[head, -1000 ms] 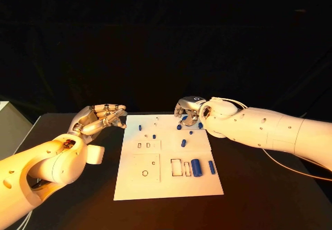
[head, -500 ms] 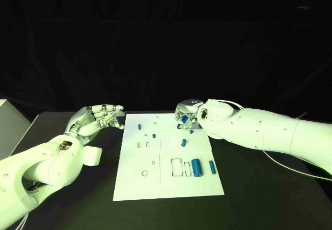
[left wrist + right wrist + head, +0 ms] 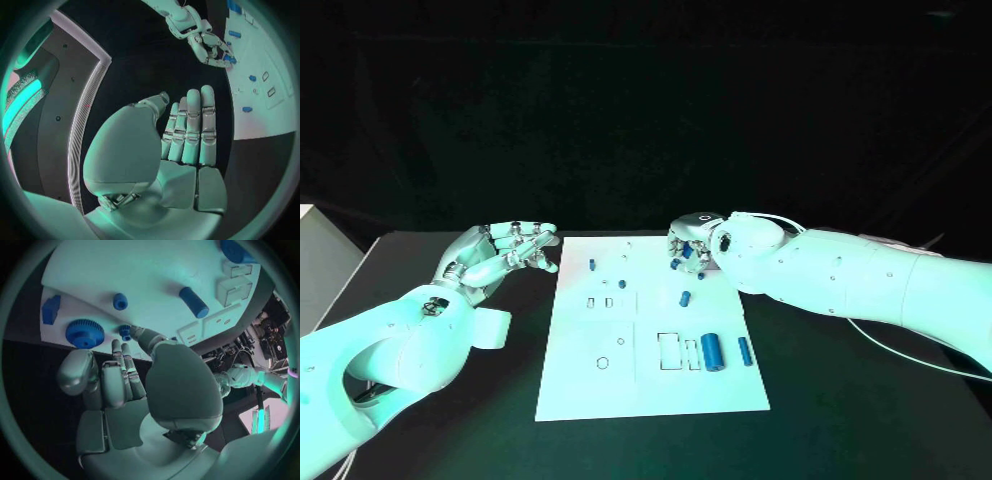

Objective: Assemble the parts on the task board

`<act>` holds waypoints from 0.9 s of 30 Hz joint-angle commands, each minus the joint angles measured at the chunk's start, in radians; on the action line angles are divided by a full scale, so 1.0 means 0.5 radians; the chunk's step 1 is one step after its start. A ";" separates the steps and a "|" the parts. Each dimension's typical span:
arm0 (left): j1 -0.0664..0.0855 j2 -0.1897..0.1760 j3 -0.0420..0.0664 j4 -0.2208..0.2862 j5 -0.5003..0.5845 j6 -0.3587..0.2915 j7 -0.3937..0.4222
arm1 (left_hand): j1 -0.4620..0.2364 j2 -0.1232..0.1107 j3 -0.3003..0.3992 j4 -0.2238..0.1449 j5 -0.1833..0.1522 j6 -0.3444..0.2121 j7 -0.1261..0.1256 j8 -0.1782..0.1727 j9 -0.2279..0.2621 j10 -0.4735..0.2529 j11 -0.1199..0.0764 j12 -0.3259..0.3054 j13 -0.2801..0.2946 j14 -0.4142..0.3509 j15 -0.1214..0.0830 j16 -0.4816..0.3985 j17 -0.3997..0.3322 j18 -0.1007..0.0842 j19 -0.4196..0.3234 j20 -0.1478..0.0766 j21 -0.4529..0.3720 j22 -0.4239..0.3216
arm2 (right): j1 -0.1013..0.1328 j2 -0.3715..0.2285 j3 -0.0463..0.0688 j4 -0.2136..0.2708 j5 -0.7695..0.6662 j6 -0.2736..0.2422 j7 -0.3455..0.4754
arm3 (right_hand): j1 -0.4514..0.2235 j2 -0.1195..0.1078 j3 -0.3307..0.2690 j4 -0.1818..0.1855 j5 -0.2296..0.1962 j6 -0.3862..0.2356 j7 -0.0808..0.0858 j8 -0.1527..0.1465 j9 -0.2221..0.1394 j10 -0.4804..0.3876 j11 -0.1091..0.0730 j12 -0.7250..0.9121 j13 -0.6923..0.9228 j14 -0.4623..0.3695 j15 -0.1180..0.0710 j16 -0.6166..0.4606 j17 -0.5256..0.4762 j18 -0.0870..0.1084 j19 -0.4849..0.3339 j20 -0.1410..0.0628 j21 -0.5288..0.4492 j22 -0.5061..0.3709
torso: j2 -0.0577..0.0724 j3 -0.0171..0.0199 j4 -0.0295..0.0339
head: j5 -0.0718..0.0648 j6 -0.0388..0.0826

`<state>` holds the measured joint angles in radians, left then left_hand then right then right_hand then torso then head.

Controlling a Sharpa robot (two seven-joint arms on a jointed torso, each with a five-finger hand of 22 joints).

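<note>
The white task board (image 3: 646, 385) lies in the middle of the black table. On it lie a thick blue cylinder (image 3: 711, 351), a thinner one (image 3: 743, 349), a short blue pin (image 3: 684, 298) and a small peg (image 3: 591, 266). My right hand (image 3: 689, 245) hovers low over the board's far right corner. In the right wrist view two of its fingers (image 3: 122, 367) are curled in and the others stretch out empty, with one tip at a small blue piece (image 3: 126, 331) beside a blue gear (image 3: 85, 333). My left hand (image 3: 502, 255) floats off the board's left edge, empty, fingers (image 3: 190, 125) straight and side by side.
Empty rectangular slots (image 3: 669, 350) and a ring-shaped hole (image 3: 604, 362) mark the board's near half. A blue block (image 3: 50, 309) lies at the board's edge near the gear. A pale box (image 3: 307, 265) stands at the table's far left. Bare black table lies on both sides.
My right hand has sunk slightly toward the board's far right corner. The left hand has stayed where it was.
</note>
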<state>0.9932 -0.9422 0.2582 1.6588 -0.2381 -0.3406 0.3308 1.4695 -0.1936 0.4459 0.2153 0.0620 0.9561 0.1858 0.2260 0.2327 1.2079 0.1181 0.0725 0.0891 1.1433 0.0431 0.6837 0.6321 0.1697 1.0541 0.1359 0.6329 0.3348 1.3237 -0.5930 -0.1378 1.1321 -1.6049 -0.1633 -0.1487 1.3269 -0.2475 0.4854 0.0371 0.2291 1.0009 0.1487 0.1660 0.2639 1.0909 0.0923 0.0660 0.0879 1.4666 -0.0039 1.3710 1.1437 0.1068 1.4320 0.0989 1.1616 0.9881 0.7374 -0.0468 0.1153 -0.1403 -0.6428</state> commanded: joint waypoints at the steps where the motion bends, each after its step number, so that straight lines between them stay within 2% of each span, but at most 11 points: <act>1: 0.001 0.000 0.002 0.001 -0.007 0.041 0.007 | -0.022 -0.005 0.015 0.000 -0.012 -0.017 0.003 -0.010 0.003 -0.011 -0.003 -0.009 0.003 -0.009 0.002 0.007 0.002 0.019 -0.018 0.000 0.010 0.002 | -0.006 0.006 -0.001 -0.003 -0.040 0.021 -0.020 | 0.015 0.022 0.007 0.006 0.016 -0.005 0.003 -0.009 0.005 0.003 0.004 0.000 0.002 0.061 0.016 0.015 0.005 -0.004 -0.014 -0.001 -0.002 0.006 | 0.006 -0.0022 0.005 | -0.003 0.006; 13: 0.001 -0.003 0.003 0.000 -0.007 0.048 0.000 | -0.026 -0.005 0.018 -0.001 -0.012 -0.020 0.004 -0.011 0.005 -0.014 -0.002 -0.009 0.003 -0.014 0.003 0.014 0.007 0.019 -0.024 0.001 0.019 0.008 | -0.014 0.015 -0.001 -0.013 -0.034 0.011 -0.013 | 0.008 0.065 0.084 0.042 0.041 0.028 0.007 0.005 0.026 0.048 0.006 0.000 0.005 0.058 0.017 0.024 -0.001 -0.003 -0.016 0.000 0.000 0.013 | 0.028 -0.0054 0.011 | -0.003 0.013; 22: 0.001 -0.004 0.003 -0.003 -0.008 0.053 -0.005 | -0.024 -0.002 0.024 -0.004 -0.012 -0.020 0.003 -0.011 0.007 -0.015 -0.002 -0.008 0.004 -0.017 0.003 0.020 0.012 0.020 -0.029 0.001 0.026 0.014 | -0.015 0.015 -0.001 -0.014 -0.039 0.003 -0.021 | 0.014 0.062 0.136 0.043 0.040 0.049 0.009 0.017 0.040 0.081 0.004 0.002 0.005 0.058 0.016 0.031 0.001 -0.005 -0.014 0.000 0.009 0.028 | 0.033 -0.0064 0.010 | -0.006 0.017; 27: 0.001 -0.005 0.003 -0.004 -0.008 0.056 -0.007 | -0.022 -0.002 0.027 -0.007 -0.012 -0.020 0.003 -0.011 0.008 -0.015 -0.002 -0.008 0.004 -0.019 0.003 0.022 0.013 0.020 -0.031 0.001 0.030 0.016 | -0.015 0.012 -0.001 0.000 -0.056 -0.074 -0.028 | 0.026 0.069 0.194 0.036 0.032 0.079 0.007 0.036 0.061 0.133 -0.004 0.008 0.010 0.058 0.010 0.038 0.002 -0.008 -0.009 -0.005 0.027 0.055 | 0.036 -0.0079 0.011 | -0.007 0.019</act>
<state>0.9932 -0.9452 0.2588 1.6555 -0.2385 -0.3323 0.3254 1.4654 -0.1977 0.4545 0.2121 0.0620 0.9525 0.1894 0.2260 0.2355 1.2080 0.1181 0.0726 0.0900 1.1412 0.0453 0.6909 0.6370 0.1697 1.0468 0.1361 0.6437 0.3417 1.3200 -0.5872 -0.1361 1.1282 -1.6135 -0.1813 -0.1581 1.3348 -0.2180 0.5782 0.0545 0.2476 1.0316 0.1512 0.1815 0.2920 1.1511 0.0910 0.0637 0.0900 1.4666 -0.0039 1.3848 1.1441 0.1071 1.4321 0.0988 1.1713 1.0131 0.7539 -0.0503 0.1204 -0.1430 -0.6341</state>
